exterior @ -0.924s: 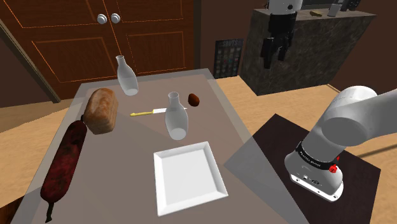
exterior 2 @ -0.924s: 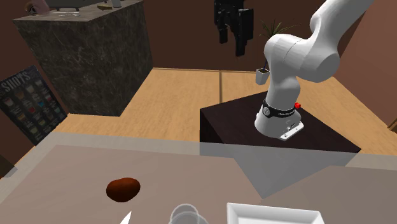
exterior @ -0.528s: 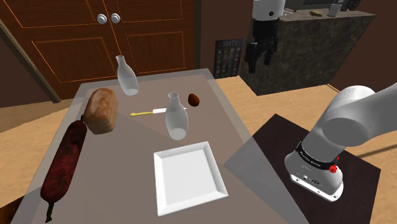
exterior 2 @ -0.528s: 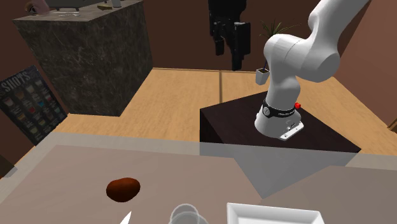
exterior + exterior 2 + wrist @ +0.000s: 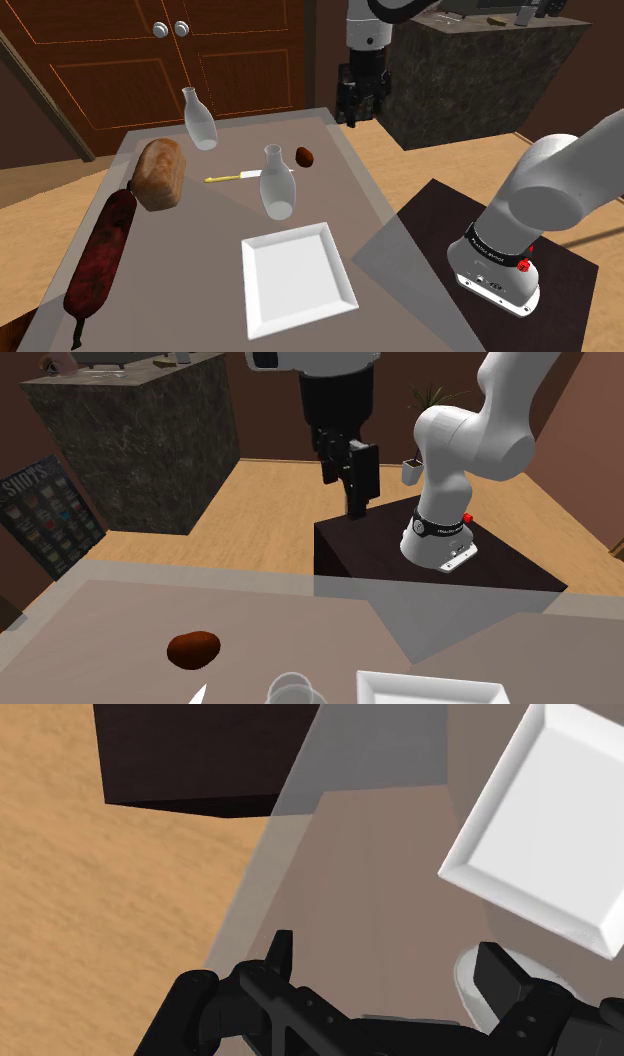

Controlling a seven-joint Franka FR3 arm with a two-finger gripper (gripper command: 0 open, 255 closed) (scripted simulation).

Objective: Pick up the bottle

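Black two-finger gripper hangs over the grey table edge, fingers wide apart (nothing held); clear glass bottle upright mid-table.

You get flat, even light across the shoulder view: the grey table top reads mid-tone. The white square plate is the brightest thing, w/ soft grey shading on its inner slopes. The dark brown panelled doors sit dim at the rear. The all-black gripper is a near-solid dark mass; a faint sheen picks out its edges in the wrist view. A pale, see-through wedge overlaps the dark brown stand box by the table's corner. Straight lines hold to the frame edges.
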